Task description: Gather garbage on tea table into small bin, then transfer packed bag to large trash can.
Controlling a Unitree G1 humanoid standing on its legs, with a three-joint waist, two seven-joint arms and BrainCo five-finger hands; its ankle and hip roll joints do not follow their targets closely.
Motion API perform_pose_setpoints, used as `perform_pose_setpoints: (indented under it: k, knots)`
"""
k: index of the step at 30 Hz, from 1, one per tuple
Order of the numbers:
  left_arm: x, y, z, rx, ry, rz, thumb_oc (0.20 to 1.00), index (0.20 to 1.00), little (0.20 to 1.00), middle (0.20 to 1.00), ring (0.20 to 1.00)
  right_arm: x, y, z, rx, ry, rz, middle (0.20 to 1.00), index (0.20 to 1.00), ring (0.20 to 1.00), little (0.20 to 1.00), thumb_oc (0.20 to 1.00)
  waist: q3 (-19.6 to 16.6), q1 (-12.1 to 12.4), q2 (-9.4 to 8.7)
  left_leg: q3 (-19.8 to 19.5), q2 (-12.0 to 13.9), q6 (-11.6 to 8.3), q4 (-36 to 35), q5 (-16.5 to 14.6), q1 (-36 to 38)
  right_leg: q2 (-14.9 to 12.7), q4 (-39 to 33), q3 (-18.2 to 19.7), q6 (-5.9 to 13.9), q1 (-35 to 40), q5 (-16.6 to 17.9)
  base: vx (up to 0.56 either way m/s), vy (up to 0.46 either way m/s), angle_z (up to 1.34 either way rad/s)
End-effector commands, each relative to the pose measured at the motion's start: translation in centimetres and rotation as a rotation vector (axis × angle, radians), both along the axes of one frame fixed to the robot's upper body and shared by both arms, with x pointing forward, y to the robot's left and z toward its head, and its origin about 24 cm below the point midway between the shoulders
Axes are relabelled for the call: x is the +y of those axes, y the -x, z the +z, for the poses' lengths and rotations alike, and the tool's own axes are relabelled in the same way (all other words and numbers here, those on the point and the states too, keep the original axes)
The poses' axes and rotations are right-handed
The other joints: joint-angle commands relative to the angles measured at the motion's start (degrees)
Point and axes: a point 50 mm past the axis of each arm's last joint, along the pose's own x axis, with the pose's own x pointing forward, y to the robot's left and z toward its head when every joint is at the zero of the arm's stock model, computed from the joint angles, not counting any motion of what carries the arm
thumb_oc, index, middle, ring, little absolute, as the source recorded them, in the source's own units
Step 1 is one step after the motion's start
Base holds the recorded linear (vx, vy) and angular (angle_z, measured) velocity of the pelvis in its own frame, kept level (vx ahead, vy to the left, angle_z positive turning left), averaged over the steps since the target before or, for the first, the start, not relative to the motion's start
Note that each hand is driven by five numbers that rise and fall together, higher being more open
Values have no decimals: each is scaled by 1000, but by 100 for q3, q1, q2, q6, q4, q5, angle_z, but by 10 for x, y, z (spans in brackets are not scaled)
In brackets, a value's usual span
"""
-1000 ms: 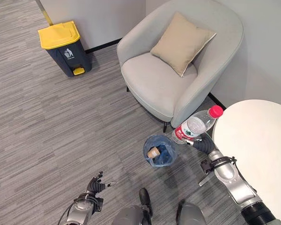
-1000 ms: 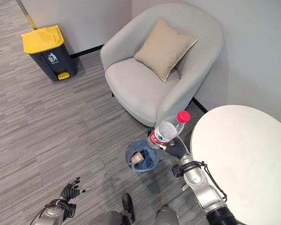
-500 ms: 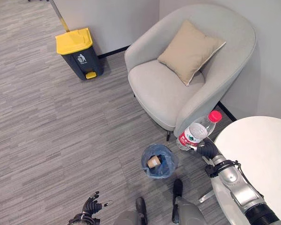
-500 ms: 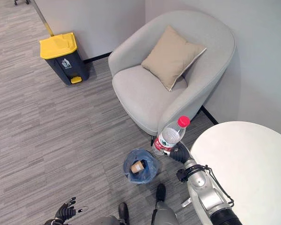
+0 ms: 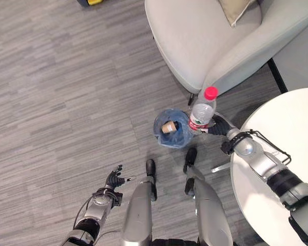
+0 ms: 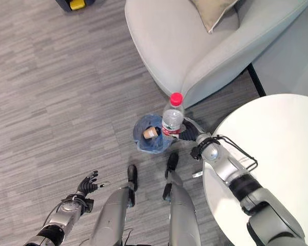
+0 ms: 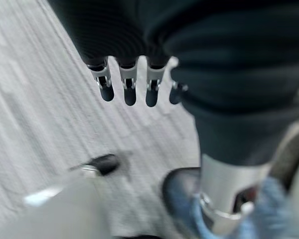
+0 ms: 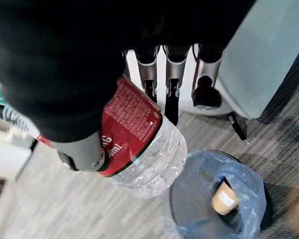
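Right wrist view: the bottle (image 8: 139, 144) is clamped upright in the right hand (image 8: 174, 74), base just beside and above the bin (image 8: 217, 199), nearer than the spread-fingered left hand (image 5: 114, 179).

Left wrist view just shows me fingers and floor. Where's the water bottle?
Observer: The clear plastic bottle with the red cap is in the right hand, whose fingers are curled round it.
Operator: Is it near the bin?
Observer: Yes, it is upright right by the rim of the small bin lined with a blue bag.
Operator: Anything inside?
Observer: A brown paper cup lies in it.
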Motion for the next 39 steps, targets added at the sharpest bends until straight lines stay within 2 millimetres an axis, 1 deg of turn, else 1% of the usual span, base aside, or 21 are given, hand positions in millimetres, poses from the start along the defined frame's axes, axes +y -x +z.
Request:
perform_pose_setpoints:
  k: [1,3,4,5,9,10,14,17,18,19,20,21,24,25,26,27,32,34,35,36,39]
  knots:
    - [7,10,-4,-1,11,53,1000,1000,1000,1000,1000,3,4,3,-73,-42,-8,200,200,200,200,200,-415,74,40,-67,-48,-135,175,39,-417,-500,1376,280,488,121,-1556,-68,35,42]
    - [2,-6,9,-64,13,35,1000,1000,1000,1000,1000,-3,-10,17,-122,-11,-80,200,200,200,200,200,-274,113,87,-124,-103,-96,637,-57,-1073,-632,1881,337,449,-509,-1658,-110,58,49]
    - [2,-7,9,-64,13,35,1000,1000,1000,1000,1000,-3,-10,17,-122,-11,-79,200,200,200,200,200,-289,109,85,-124,-104,-95,655,-65,-1101,-635,1899,341,449,-538,-1666,-105,54,9]
    - [-2,-18,19,-108,16,17,1000,1000,1000,1000,1000,-5,-19,27,-155,-7,-127,200,200,200,200,200,-198,156,124,-171,-153,-61,1006,-139,-1564,-714,2259,387,400,-935,-1771,-61,26,10]
    - [-9,-31,31,-159,23,-9,1000,1000,1000,1000,1000,-11,-28,38,-180,-12,-191,200,200,200,200,200,-133,202,181,-250,-219,-21,1575,-280,-2244,-823,2840,468,350,-1581,-1934,-21,27,18]
    - [-12,-36,36,-183,20,-28,1000,1000,1000,1000,1000,-14,-34,47,-200,-9,-232,200,200,200,200,200,-129,245,208,-280,-282,10,1886,-372,-2651,-879,3138,521,314,-1960,-2036,15,46,27]
    - [-15,-39,39,-193,20,-39,1000,1000,1000,1000,1000,-16,-39,54,-211,-13,-262,200,200,200,200,200,-141,290,236,-322,-319,34,2081,-432,-2976,-951,3324,570,277,-2272,-2117,18,18,18]
    - [-26,-50,51,-246,29,-81,1000,1000,1000,1000,1000,-26,-49,73,-236,16,-343,200,200,200,200,200,-170,430,337,-392,-509,79,2328,-449,-3601,-1100,3658,632,219,-2861,-2247,25,15,9]
    - [-26,-51,51,-246,29,-81,1000,1000,1000,1000,1000,-26,-49,73,-237,16,-343,200,200,200,200,200,-177,429,336,-392,-510,80,2331,-449,-3613,-1102,3663,633,220,-2873,-2248,20,-7,19]
    - [-28,-52,53,-252,32,-92,1000,1000,1000,1000,1000,-29,-50,76,-242,25,-361,341,341,341,341,341,-203,448,351,-405,-538,84,2352,-446,-3693,-1127,3682,638,221,-2935,-2254,14,3,16]
    - [-30,-51,52,-251,33,-99,1000,1000,1000,1000,1000,-29,-51,77,-242,25,-369,721,721,721,721,721,-219,459,359,-414,-566,91,2393,-448,-3748,-1133,3719,655,216,-2980,-2258,19,9,16]
    - [-32,-52,53,-253,30,-111,1000,1000,1000,1000,1000,-32,-52,78,-240,38,-388,1000,1000,1000,1000,1000,-232,478,369,-433,-590,99,2445,-456,-3813,-1137,3779,669,203,-3047,-2276,15,14,10]
    - [-37,-54,55,-260,26,-124,1000,1000,1000,1000,1000,-32,-53,79,-248,41,-399,1000,1000,1000,1000,1000,-267,489,373,-452,-620,109,2553,-485,-3910,-1157,3893,699,168,-3150,-2311,11,9,9]
    - [-39,-55,55,-262,27,-124,1000,1000,1000,1000,1000,-31,-52,76,-250,44,-388,1000,1000,1000,1000,1000,-274,469,353,-474,-623,115,2601,-506,-3919,-1161,3929,710,150,-3158,-2329,-17,1,9]
    - [-40,-54,52,-253,28,-114,1000,1000,1000,1000,1000,-19,-46,70,-287,75,-323,1000,1000,1000,1000,1000,-301,375,275,-482,-589,111,2589,-534,-3846,-1117,3898,694,133,-3089,-2337,-22,-6,4]
    - [-41,-54,52,-254,31,-112,1000,1000,1000,1000,1000,-15,-44,69,-303,80,-300,1000,1000,1000,1000,1000,-307,350,253,-485,-581,111,2567,-531,-3818,-1102,3878,693,134,-3068,-2328,-26,-6,4]
    - [-41,-53,51,-258,35,-96,1000,1000,1000,1000,1000,-7,-32,67,-391,185,-215,1000,1000,1000,1000,1000,-356,250,175,-501,-543,89,2369,-510,-3634,-1047,3697,648,176,-2899,-2273,-11,-8,-3]
    - [-39,-52,51,-259,25,-91,1000,1000,1000,1000,1000,-6,-25,55,-401,294,-171,1000,1000,1000,1000,1000,-378,210,135,-520,-506,56,2192,-476,-3502,-1003,3511,605,212,-2749,-2227,-42,-36,-8]
    - [-38,-52,51,-258,21,-92,1000,1000,1000,1000,1000,-6,-25,49,-392,337,-163,1000,1000,1000,1000,1000,-374,207,136,-540,-495,43,2132,-459,-3460,-994,3461,585,220,-2698,-2215,-32,-27,-7]
    - [-38,-52,51,-258,21,-92,1000,1000,1000,1000,1000,-6,-25,49,-392,337,-163,1000,1000,1000,1000,1000,-373,206,137,-541,-495,43,2130,-458,-3457,-994,3459,584,220,-2694,-2214,-28,-13,-4]
    - [-32,-53,53,-263,-3,-95,1000,1000,1000,1000,1000,-9,-29,29,-328,504,-162,1000,1000,1000,1000,1000,-348,248,139,-572,-485,3,1986,-400,-3397,-966,3318,528,286,-2616,-2150,-21,-18,-4]
